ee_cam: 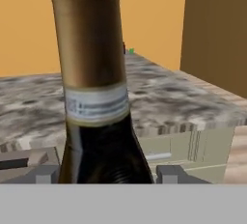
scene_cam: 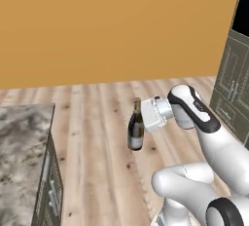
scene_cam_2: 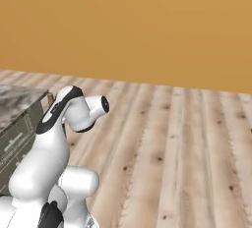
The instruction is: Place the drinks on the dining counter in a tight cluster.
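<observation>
A dark wine bottle [scene_cam: 136, 128] with a gold-foiled neck and a pale label hangs upright in the air above the wooden floor. My gripper [scene_cam: 139, 121] is shut on it from the right, just below the neck. In the hand view the wine bottle [ee_cam: 94, 73] stands close and tall, with the gripper [ee_cam: 108, 172] holding it at the shoulder and a dark fingertip on each side. The dining counter and the other drinks are out of view.
A marbled counter with cabinet drawers [scene_cam: 22, 142] stands at the left, also seen as the marbled counter [ee_cam: 183, 97] beyond the bottle, with a tiny green object [ee_cam: 131, 50] far back. A grey panelled unit [scene_cam: 233, 88] stands at the right. An orange wall lies ahead.
</observation>
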{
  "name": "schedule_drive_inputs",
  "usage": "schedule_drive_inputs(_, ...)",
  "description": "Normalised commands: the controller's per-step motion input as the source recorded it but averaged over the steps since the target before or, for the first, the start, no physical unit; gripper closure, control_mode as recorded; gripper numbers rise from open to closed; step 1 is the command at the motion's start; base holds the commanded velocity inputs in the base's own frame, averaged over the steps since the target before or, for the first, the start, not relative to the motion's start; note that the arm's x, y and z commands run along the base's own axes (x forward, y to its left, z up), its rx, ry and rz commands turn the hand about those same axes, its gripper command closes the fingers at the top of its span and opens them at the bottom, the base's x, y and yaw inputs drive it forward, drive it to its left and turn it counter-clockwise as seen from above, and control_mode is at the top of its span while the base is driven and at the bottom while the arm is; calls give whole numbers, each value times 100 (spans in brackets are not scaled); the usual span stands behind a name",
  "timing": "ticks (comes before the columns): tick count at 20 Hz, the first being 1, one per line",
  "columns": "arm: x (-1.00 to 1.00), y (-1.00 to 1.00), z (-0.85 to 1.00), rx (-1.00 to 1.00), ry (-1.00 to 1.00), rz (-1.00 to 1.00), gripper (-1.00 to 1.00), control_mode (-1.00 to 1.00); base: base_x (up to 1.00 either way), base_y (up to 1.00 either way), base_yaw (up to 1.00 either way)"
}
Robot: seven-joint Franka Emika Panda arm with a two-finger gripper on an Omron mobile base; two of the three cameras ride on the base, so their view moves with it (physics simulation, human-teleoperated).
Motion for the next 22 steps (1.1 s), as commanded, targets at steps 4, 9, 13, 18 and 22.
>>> schedule_drive_inputs(4,0,0,0,0,0,0,100,100,94,0,2)
schedule_drive_inputs(9,0,0,0,0,0,0,100,100,92,0,7)
schedule_drive_inputs(13,0,0,0,0,0,0,100,100,91,0,12)
schedule_drive_inputs(18,0,0,0,0,0,0,100,100,89,0,13)
schedule_drive_inputs(22,0,0,0,0,0,0,100,100,90,0,21)
